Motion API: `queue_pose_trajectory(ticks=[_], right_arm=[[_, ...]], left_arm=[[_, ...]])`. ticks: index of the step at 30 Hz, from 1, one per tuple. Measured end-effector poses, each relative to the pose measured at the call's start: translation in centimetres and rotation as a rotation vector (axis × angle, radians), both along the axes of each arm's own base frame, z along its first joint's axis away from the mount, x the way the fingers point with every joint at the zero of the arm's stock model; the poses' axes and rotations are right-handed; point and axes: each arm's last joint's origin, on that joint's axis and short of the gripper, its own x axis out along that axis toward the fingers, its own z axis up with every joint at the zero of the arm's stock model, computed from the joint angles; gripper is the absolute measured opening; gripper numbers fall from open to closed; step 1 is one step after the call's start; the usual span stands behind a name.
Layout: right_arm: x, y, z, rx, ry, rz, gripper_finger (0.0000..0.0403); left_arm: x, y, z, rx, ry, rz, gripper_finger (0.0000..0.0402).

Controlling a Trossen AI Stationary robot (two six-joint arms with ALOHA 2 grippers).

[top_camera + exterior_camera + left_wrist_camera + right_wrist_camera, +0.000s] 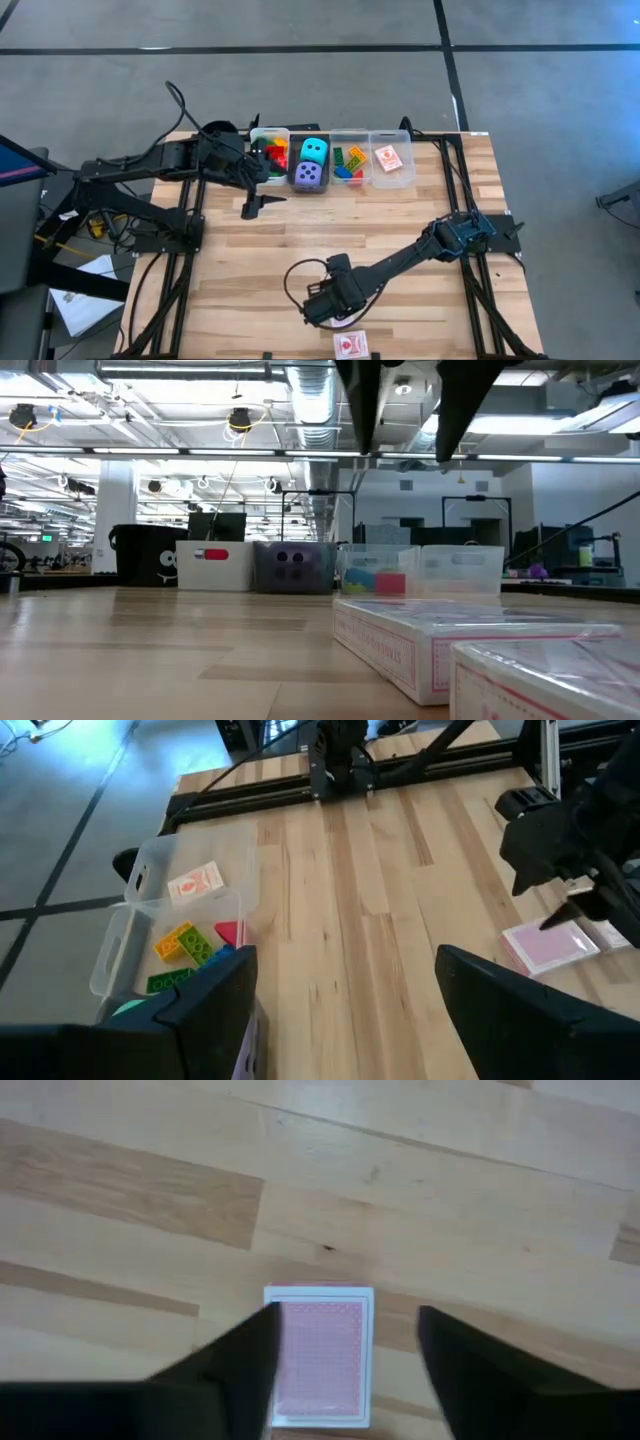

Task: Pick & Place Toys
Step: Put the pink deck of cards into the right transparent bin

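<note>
My right gripper [345, 1355] hangs low over the near edge of the counter [400, 220], jaws parted and holding nothing, with a red-backed card pack [320, 1355] lying flat on the wood between them. From above, another pack, nearer the edge, shows a white face with a red emblem, though I cannot read any lettering on it. The level view shows what the others do not: the pack's [440, 640] clear wrapper and faint red printing along its side (too soft to read). The other wrapped pack [550, 675] is close against it.

My left gripper [262, 203] waits near the far row of bins [290, 135], jaws standing wide and empty. Its wrist camera looks across at a clear bin [140, 920] with a red-white card [194, 885] in one compartment and yellow, green and red bricks [190, 945] in the next. Only the overhead view shows the cyan die [314, 150] and purple die [309, 175] together in the grey bin, and a further bin of mixed bricks [274, 155] beside my left arm.
</note>
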Motion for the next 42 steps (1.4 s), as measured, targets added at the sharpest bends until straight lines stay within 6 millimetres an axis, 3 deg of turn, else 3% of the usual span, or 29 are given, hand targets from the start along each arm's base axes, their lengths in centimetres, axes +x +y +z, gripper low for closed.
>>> queue_pose_trajectory(ticks=[6, 11, 17, 27, 36, 42], right_arm=[[0.1, 0.0, 0.0, 0.011, -0.007, 0.000, 0.0322], [0.1, -0.3, -1.1, 0.002, 0.018, -0.041, 0.0363], [0.6, 0.0, -4.0, 0.061, 0.023, -0.048, 0.0357], [0.6, 0.0, -4.2, 0.051, 0.035, 0.015, 0.0336], [2.3, 1.0, -7.9, 0.188, 0.043, 0.084, 0.0337], [2.6, 1.2, -8.1, 0.222, 0.036, 0.076, 0.0338]], left_arm=[[0.0, 0.0, 0.0, -0.006, -0.002, 0.004, 0.0298], [0.0, 0.0, 0.0, -0.024, -0.004, 0.014, 0.0298], [0.0, 0.0, 0.0, -0.025, -0.004, 0.015, 0.0298], [0.0, 0.0, 0.0, -0.025, -0.004, 0.015, 0.0298], [0.0, 0.0, 0.1, -0.025, -0.007, 0.015, 0.0298], [0.0, 0.0, 0.0, -0.025, -0.004, 0.015, 0.0298]])
